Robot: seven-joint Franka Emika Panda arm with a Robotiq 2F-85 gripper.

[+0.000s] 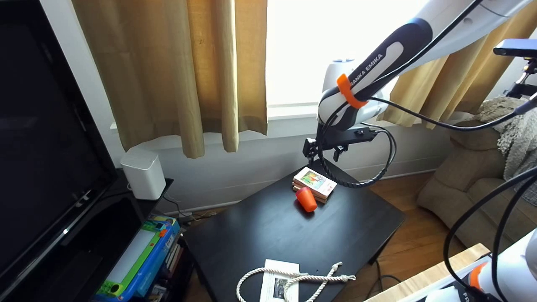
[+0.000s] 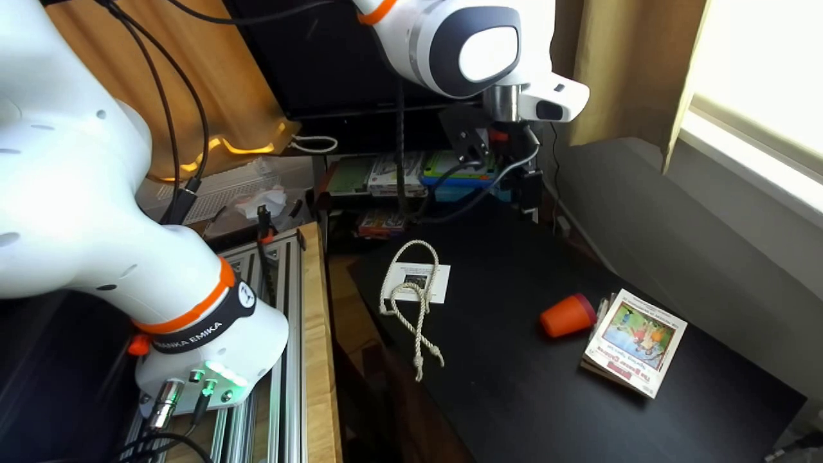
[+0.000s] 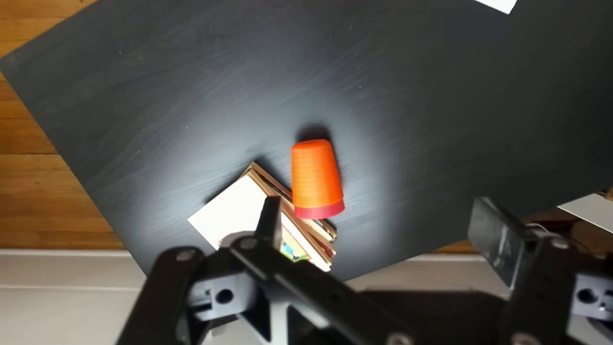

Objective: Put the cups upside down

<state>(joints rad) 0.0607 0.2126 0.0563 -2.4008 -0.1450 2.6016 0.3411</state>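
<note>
Stacked books (image 2: 633, 347) crowd the orange cup (image 2: 567, 316) on the dark tabletop (image 2: 533, 399); well apart, rope (image 1: 323, 278) crosses a white card (image 1: 279, 288). I see the cup tipped over, wide red end by the books, its long axis pointing the narrow end away from them. The claw (image 3: 378, 225) hangs above, spread wide.

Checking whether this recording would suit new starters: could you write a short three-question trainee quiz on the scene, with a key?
1. True or false: the orange cup is tipped over, its red end toward the book stack.
2. In the wrist view, the pincer is: A) shut on the cup; B) open, with nothing in its grasp; C) shut, with nothing in its grasp.
3. Fill in the colour: in both exterior views, a rope lies across a ____, flat printed item.

Key: 1. True. 2. B. 3. White.
</note>
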